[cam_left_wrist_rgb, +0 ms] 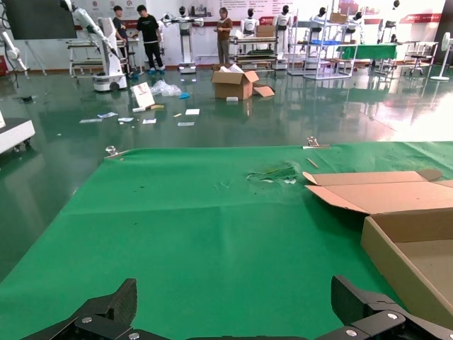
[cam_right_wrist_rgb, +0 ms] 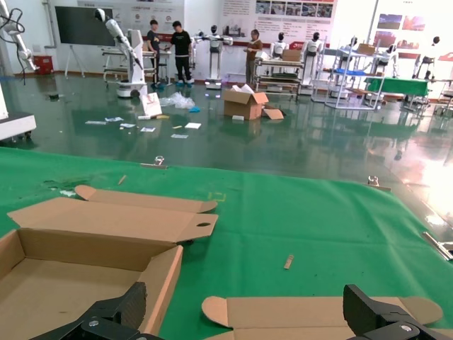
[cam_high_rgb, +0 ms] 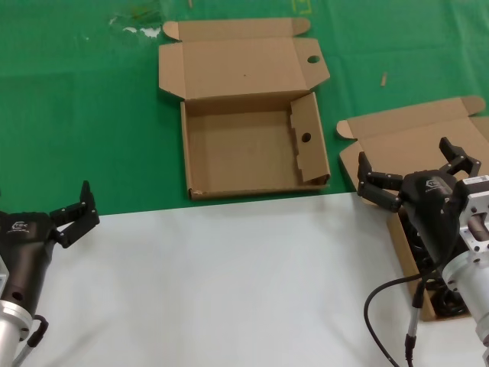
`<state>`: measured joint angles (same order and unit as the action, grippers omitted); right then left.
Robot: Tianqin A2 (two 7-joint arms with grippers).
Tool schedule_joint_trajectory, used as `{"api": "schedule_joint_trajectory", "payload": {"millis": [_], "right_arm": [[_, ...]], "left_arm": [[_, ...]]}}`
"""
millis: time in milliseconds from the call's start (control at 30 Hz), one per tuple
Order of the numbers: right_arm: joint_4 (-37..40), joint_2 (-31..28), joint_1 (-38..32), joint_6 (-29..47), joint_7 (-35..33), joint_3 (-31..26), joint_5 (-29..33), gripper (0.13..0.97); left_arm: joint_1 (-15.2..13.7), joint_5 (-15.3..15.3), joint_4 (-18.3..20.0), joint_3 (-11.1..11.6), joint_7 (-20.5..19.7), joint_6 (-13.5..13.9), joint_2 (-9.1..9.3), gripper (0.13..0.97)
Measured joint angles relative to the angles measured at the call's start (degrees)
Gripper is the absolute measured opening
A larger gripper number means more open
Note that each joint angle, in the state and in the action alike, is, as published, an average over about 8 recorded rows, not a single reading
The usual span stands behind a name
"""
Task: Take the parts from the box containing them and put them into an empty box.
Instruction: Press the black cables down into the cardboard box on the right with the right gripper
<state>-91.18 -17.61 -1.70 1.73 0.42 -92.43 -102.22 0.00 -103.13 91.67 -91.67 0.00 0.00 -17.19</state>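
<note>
A: The parts [cam_high_rgb: 447, 300], where do they lie at this moment?

B: They lie inside the box containing them [cam_high_rgb: 382, 153], on the robot's right side of the table. Only a few dark coils show in the head view, because the right arm covers most of that box.

A: And the right gripper [cam_high_rgb: 416, 172]?

B: It hangs above the far part of that box, close to the open plain lid. Its fingers are spread wide and hold nothing. In the right wrist view both finger ends stand far apart, with nothing between them.

A: Which way are the cords from it?

B: Below it and toward the robot's body, so the gripper probably must come back and go down. The long axis of the bundles cannot be read, since they are too much hidden.

A: What about the left gripper [cam_high_rgb: 72, 216]?

B: It waits at the left, over the white part of the table, also wide open and with nothing in it. It is well apart from the cords, so the right arm is clearly the nearer one.

A: And the target?

B: The empty box [cam_high_rgb: 200, 147] sits in the middle on the green cloth [cam_high_rgb: 76, 115], between the two arms, and nothing is in it yet.
</note>
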Motion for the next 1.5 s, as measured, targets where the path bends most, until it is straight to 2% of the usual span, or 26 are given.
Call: {"api": "schedule_joint_trajectory", "payload": {"millis": [400,600,733,833,967,1000,1200,1267,1400,1500], "right_arm": [[0.1,0.3,-0.1,0.1,-0.3,0.3,0.1,0.966],[0.4,2.3,-0.3,1.7,-3.0,2.9,0.8,0.966],[-0.3,0.9,-0.2,2.7,-3.7,2.9,1.3,0.966],[-1.4,-3.0,0.2,3.4,-1.8,1.3,2.6,0.966],[-3.2,-10.5,0.5,6.2,4.0,-0.6,6.8,0.966],[-3.6,-12.5,0.6,7.5,5.8,-0.9,8.3,0.966],[-5.2,-25.6,-1.6,18.5,13.1,-2.1,14.6,0.966],[-5.1,-29.9,-3.2,23.0,13.7,-2.9,15.5,0.966],[-4.2,-36.8,-7.2,31.9,12.2,-5.1,16.1,0.966],[-2.9,-40.6,-10.2,38.4,9.9,-7.0,16.1,0.966]], "left_arm": [[0.0,0.0,0.0,0.0,0.0,0.0,0.00,0.925],[0.0,0.0,0.0,0.0,0.0,0.0,0.00,0.845],[0.0,0.0,0.0,0.0,0.0,0.0,0.00,0.797],[0.0,0.0,0.0,0.0,0.0,0.0,0.00,0.732],[0.0,0.0,0.0,0.0,0.0,0.0,0.00,0.645],[0.0,0.0,0.0,0.0,0.0,0.0,0.00,0.645],[0.0,0.0,0.0,0.0,0.0,0.0,0.00,0.482],[0.0,0.0,0.0,0.0,0.0,0.0,0.00,0.428],[0.0,0.0,0.0,0.0,0.0,0.0,0.00,0.428],[0.0,0.0,0.0,0.0,0.0,0.0,0.00,0.367]]}}
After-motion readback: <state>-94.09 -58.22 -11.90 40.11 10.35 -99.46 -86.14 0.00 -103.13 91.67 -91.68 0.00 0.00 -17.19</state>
